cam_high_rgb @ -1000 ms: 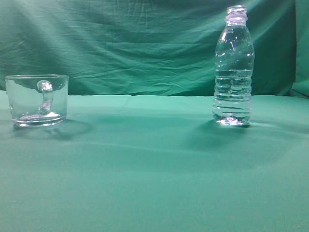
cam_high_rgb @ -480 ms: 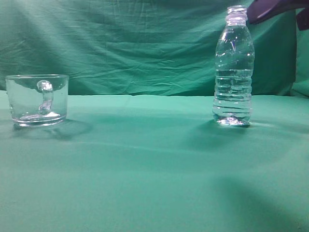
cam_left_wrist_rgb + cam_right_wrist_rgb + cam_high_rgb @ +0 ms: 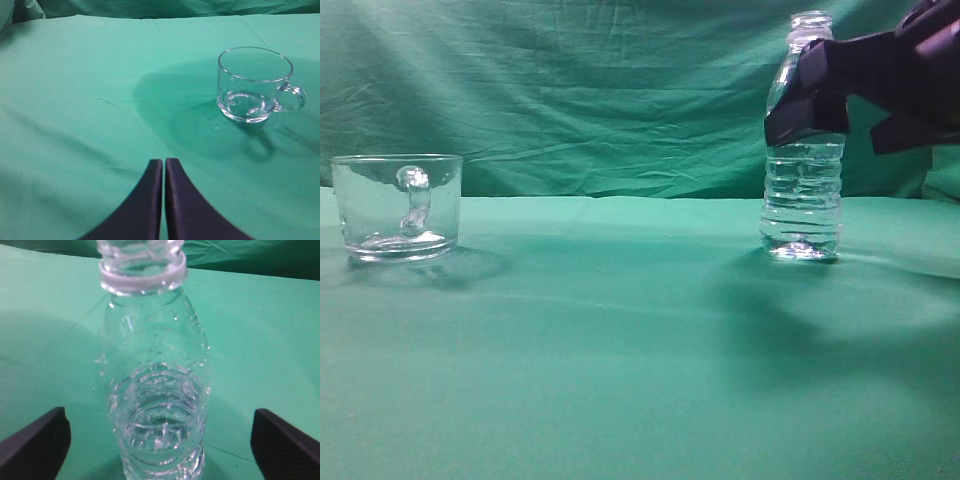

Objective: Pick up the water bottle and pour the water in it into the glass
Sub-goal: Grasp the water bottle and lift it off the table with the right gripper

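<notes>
The green cloth-covered tabletop carried a tall clear ribbed plastic water bottle, upright at right, between the right gripper's spread fingers. Judged slippery, crushable; grip mid-body. Short handled glass mug stood well left. Left gripper's fingers were closed, empty.

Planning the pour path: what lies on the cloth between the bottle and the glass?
Nothing: the exterior view shows only bare green cloth between the bottle and the glass.
</notes>
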Robot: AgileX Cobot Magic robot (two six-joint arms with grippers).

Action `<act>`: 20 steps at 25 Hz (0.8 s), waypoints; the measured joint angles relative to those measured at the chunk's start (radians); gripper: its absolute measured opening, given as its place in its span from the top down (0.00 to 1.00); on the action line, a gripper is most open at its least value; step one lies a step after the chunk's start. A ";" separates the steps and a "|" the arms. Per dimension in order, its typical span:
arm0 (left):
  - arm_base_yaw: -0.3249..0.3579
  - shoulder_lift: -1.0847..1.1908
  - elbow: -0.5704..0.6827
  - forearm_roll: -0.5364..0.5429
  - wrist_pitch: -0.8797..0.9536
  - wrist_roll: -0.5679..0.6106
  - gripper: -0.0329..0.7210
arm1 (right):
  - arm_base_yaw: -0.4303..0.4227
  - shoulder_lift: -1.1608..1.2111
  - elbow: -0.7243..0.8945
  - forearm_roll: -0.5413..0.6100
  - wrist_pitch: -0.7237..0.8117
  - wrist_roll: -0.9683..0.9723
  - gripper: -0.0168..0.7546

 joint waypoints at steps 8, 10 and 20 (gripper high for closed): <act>0.000 0.000 0.000 0.000 0.000 0.000 0.96 | 0.000 0.205 -0.115 0.022 -0.124 0.046 0.14; 0.000 0.000 0.000 0.000 0.000 0.000 0.96 | 0.000 0.232 -0.135 0.022 -0.131 0.046 0.14; 0.000 0.000 0.000 0.000 0.000 0.000 0.96 | 0.000 0.268 -0.152 -0.004 -0.175 0.048 0.56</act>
